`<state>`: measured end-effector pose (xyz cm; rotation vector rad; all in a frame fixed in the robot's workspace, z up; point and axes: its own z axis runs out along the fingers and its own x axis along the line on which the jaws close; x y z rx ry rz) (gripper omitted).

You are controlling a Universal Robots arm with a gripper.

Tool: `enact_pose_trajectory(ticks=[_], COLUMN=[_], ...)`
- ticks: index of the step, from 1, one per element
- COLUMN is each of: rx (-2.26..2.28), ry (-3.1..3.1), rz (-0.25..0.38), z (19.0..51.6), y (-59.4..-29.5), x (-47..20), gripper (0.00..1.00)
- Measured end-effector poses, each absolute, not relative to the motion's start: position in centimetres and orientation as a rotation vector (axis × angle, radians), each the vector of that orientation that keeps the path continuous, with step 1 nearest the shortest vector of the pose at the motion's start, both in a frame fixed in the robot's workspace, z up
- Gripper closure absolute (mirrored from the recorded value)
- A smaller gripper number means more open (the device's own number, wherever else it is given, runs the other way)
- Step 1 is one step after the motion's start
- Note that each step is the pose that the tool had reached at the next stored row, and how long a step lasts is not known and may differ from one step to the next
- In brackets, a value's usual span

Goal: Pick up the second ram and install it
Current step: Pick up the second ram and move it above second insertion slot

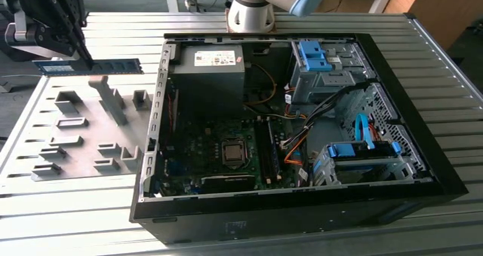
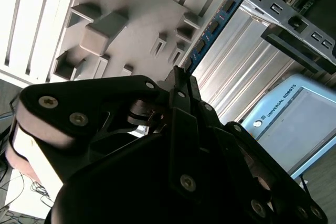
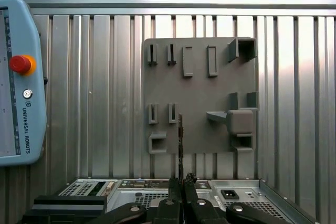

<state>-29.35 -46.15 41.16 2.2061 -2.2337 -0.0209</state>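
Note:
The second ram (image 1: 90, 67), a long blue-green stick with black chips, hangs level in the air at the exterior view's left, above the far edge of the grey holder plate (image 1: 83, 134). My gripper (image 1: 81, 57) is shut on it from above, its black fingers pinching the stick near its middle. In the second wrist view the ram (image 2: 215, 24) runs out past my gripper (image 2: 181, 74). In the first wrist view the ram (image 3: 180, 142) is seen edge-on, held in my gripper (image 3: 181, 182) over the plate (image 3: 199, 77).
An open black computer case (image 1: 264, 222) lies at the exterior view's right of the plate, with its motherboard and memory slots (image 1: 266, 148) exposed. The arm's base (image 1: 250, 10) stands behind it. A teach pendant (image 3: 16, 77) rests on the ribbed metal table (image 1: 76, 211).

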Motion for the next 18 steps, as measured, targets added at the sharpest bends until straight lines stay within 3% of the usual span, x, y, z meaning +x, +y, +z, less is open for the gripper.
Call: enact_pose_trajectory(ticks=[18], rx=[2.206], ry=[-2.234], rz=[-0.021], z=[41.17], y=[-46.15], x=[-28.40], gripper=[0.86])
